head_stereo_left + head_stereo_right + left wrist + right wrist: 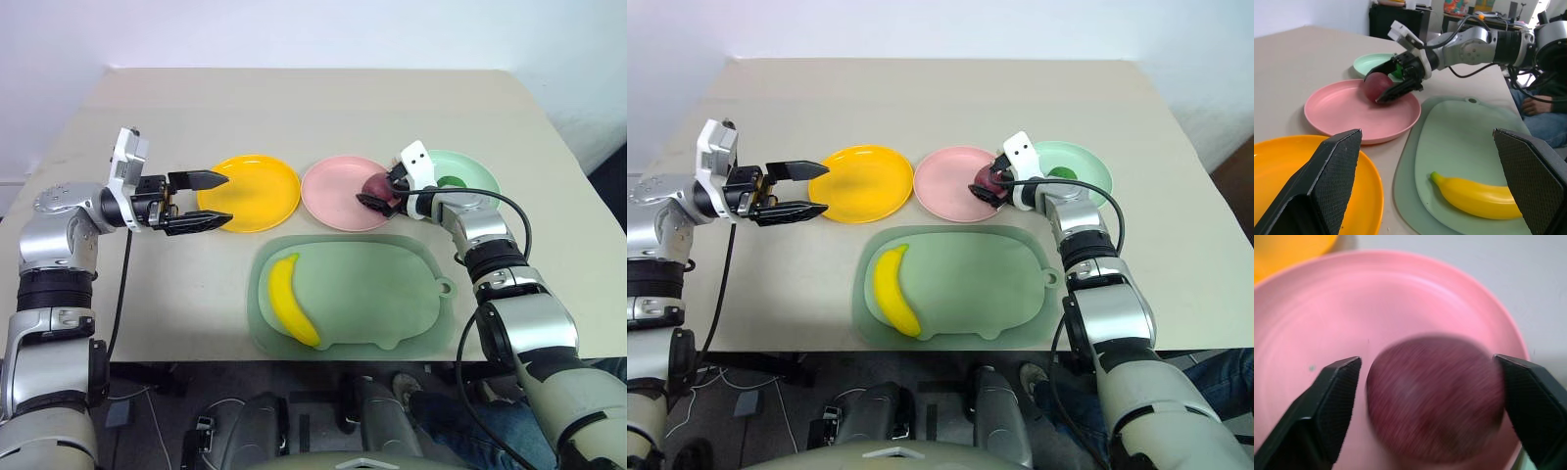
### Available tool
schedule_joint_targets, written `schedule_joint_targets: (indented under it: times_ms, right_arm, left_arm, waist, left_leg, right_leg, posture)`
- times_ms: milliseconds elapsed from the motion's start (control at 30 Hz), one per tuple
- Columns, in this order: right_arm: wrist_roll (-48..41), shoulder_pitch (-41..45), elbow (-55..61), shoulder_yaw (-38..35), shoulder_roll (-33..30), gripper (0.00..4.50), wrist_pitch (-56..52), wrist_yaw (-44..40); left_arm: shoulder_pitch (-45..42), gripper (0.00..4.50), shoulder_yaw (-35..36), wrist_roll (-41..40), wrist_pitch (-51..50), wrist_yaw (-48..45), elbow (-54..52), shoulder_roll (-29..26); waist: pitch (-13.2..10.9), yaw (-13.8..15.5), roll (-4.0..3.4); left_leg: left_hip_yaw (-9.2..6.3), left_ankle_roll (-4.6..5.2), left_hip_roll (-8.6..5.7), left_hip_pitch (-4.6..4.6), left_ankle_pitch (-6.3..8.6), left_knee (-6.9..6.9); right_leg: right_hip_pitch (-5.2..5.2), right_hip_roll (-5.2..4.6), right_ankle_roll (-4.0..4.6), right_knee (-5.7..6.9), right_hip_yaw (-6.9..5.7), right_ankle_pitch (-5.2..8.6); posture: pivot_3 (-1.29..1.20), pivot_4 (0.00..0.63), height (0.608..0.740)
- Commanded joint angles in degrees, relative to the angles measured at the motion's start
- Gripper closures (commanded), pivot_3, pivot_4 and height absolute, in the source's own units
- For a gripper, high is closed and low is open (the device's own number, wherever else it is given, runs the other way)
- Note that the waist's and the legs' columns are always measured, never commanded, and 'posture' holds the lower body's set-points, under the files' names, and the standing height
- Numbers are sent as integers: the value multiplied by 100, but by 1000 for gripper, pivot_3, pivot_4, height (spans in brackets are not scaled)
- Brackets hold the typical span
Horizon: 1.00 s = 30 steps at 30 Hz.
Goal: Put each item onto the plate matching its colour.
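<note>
A round reddish-purple fruit (1432, 399) lies on the right side of the pale pink plate (331, 192). My right gripper (373, 194) stands open around it, one finger on each side with a thin gap. Behind that gripper, a small dark green fruit (452, 182) rests on the mint green plate (475, 168). The yellow banana (291, 299) lies on the left part of the pale green pig-shaped mat (392, 294). My left gripper (228, 199) hovers open and empty over the left edge of the yellow-orange plate (263, 191), pointing right.
The three plates stand in a row across the middle of the beige table (294, 108), with the mat just in front of them. A black cable (509, 211) loops off my right forearm. Bare tabletop stretches behind the plates.
</note>
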State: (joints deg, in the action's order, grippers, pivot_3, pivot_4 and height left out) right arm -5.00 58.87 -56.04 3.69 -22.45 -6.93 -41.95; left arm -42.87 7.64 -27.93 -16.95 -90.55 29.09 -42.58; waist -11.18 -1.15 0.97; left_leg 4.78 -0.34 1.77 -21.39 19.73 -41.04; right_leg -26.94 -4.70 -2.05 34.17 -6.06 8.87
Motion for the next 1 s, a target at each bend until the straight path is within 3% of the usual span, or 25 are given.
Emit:
schedule_joint_targets:
  times_ms: [33,267,367,500,700,1000]
  right_arm:
    - [-58,195,31,-219,-20,12,250,-75]
    - [-973,508,251,-1193,-59,12,38,-315]
    - [-1403,464,725,-1399,-122,12,-537,-869]
    - [-2121,-469,2697,-942,-594,12,-2129,-2465]
    - [-2336,-1636,4286,-487,-1199,12,-2653,-3346]
    - [-2068,-2439,4531,-349,-2053,12,-2327,-3838]
  left_arm:
    - [2,0,132,-88,17,10,-183,-82]
    - [-5,0,96,-119,-52,-14,-237,-51]
    - [0,0,103,-110,-71,93,-291,-16]
    - [87,0,118,-116,-65,368,-545,131]
    - [260,0,66,-237,-300,544,-1056,238]
    - [358,0,-56,-554,-1442,476,-1357,182]
  waist:
    - [0,11,0]
    - [-1,12,-1]
    - [-1,14,-1]
    - [-1,65,-1]
    - [-1,57,-1]
    - [0,54,0]
  left_leg:
    - [0,0,0,0,0,0]
    - [0,0,0,-1,0,0]
    - [0,0,1,-1,0,0]
    - [-4,0,3,-1,0,0]
    - [-12,12,-2,0,7,-5]
    - [-11,11,-2,3,6,-4]
  right_leg:
    - [0,0,0,0,0,0]
    - [0,-1,0,0,0,0]
    - [0,0,0,0,0,0]
    - [0,-1,0,1,0,0]
    - [8,-2,-2,-2,0,-1]
    - [7,1,-1,-2,0,0]
  posture:
    - [0,150,740]
    - [0,150,740]
    - [0,150,740]
    - [0,150,740]
    - [0,150,740]
    - [0,150,740]
